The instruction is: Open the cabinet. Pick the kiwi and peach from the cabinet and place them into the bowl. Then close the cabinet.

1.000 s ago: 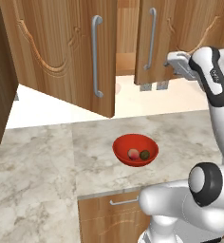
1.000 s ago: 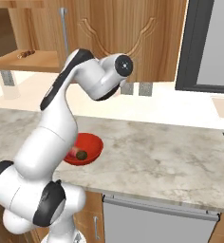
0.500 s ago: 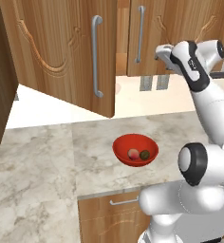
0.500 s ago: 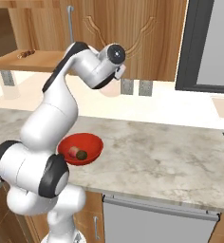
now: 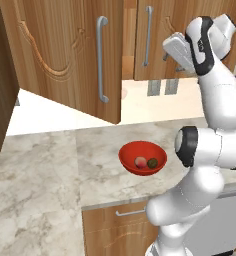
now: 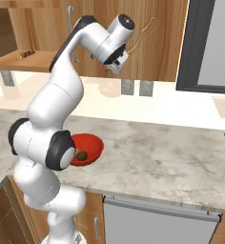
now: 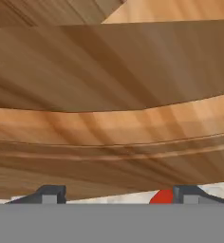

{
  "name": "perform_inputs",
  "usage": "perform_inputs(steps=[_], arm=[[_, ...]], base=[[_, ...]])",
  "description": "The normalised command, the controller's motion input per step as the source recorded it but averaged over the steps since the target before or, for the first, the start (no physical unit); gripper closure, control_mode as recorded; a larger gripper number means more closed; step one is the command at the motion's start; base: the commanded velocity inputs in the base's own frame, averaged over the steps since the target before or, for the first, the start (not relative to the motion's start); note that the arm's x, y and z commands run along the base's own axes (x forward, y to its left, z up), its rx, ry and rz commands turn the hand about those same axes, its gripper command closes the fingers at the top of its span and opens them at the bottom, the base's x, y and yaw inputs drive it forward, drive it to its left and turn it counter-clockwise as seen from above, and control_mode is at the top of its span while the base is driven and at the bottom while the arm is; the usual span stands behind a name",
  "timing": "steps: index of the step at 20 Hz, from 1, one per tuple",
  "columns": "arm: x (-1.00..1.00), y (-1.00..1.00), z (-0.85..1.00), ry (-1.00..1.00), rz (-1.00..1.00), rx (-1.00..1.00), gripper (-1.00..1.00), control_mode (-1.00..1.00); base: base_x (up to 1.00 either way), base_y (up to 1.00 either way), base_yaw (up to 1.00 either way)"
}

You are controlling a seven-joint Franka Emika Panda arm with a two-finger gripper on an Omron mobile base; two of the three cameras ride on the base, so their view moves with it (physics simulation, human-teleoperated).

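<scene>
From the left base view I read the large wooden wall cabinet [image 5: 80,55] first: its left door hangs swung out toward me, its long silver bar handle [image 5: 102,60] running vertically, while the right door looks shut. Below and a little right, on the marble counter [image 5: 45,165], sits the glossy red round bowl [image 5: 142,157] with the small pinkish peach [image 5: 139,161] and the dark brown kiwi [image 5: 152,163] side by side inside it. So I judge only the closing is left. Further right, my claw [image 5: 171,50] is raised before the right door, empty, jaws spread wide. The open door lies to the claw's left and slightly nearer to me, so the coming push has to come from that door's outer face.
</scene>
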Motion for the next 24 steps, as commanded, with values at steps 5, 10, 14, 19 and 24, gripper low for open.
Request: perform_inputs(steps=[5, 10, 14, 19, 24], arm=[[0.13, 0.0, -0.05, -0.05, -0.03, 0.0, -1.0, -1.0], [-0.54, 0.0, 0.0, -0.34, -0.09, 0.0, -1.0, -1.0], [-1.0, 0.0, 0.0, -0.53, -0.09, 0.0, -1.0, -1.0], [-0.9, 0.0, 0.0, -0.43, -0.12, 0.0, -1.0, -1.0], [-0.66, 0.04, -0.01, -0.16, -0.11, 0.0, -1.0, -1.0]], base=[[0.0, 0.0, 0.0], [0.0, 0.0, 0.0], [0.0, 0.0, 0.0], [0.0, 0.0, 0.0], [0.0, 0.0, 0.0]])
